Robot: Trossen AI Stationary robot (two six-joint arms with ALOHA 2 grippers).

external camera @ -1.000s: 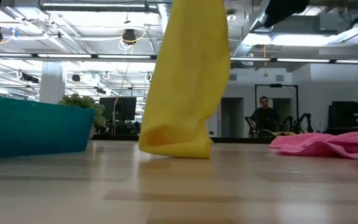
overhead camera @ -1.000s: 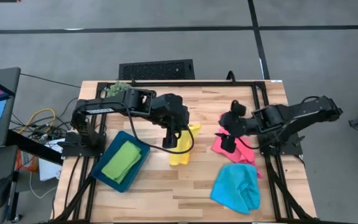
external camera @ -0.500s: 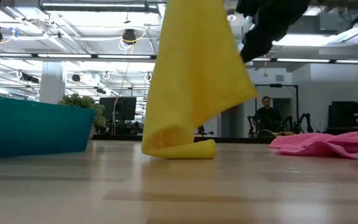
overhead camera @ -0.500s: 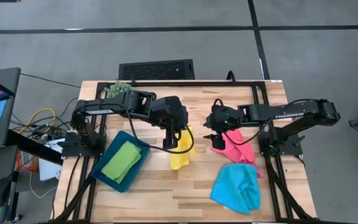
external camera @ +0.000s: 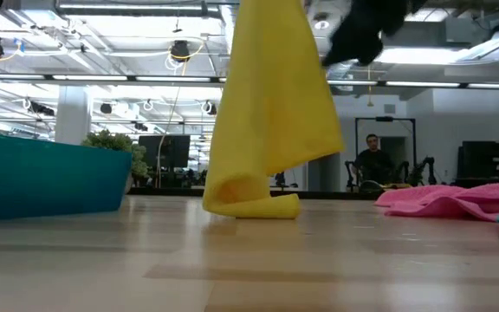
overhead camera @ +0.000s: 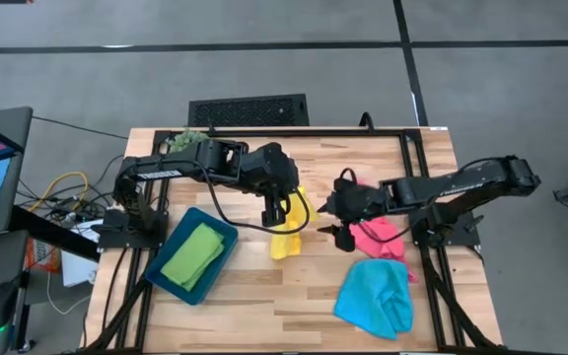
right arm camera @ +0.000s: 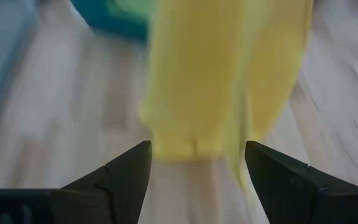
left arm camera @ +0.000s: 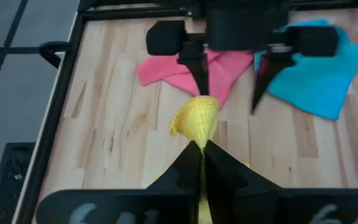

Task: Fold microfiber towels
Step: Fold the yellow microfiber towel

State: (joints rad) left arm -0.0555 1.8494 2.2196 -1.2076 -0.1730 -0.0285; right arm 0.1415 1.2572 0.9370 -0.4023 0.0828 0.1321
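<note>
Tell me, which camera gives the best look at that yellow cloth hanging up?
The low view: the yellow towel hangs full length, its bottom edge crumpled on the table. The high view shows only a small bunch under the left gripper. The left wrist view shows the pinched tip; the right wrist view, a blurred sheet between open fingers.

Teal tray (overhead camera: 227, 240) and plant ball (overhead camera: 187, 141) on wooden table (overhead camera: 245, 296); person (external camera: 370, 162) beyond.

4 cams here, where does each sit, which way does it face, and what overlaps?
High: overhead, straight down on the table; both arms show.
Low: table-top height, level across at the hanging yellow towel; a dark arm part shows up top.
Left wrist: past the left gripper, shut on the yellow towel, toward the right gripper.
Right wrist: between its open fingers at the yellow towel.
Shared: all four see the yellow towel.
</note>
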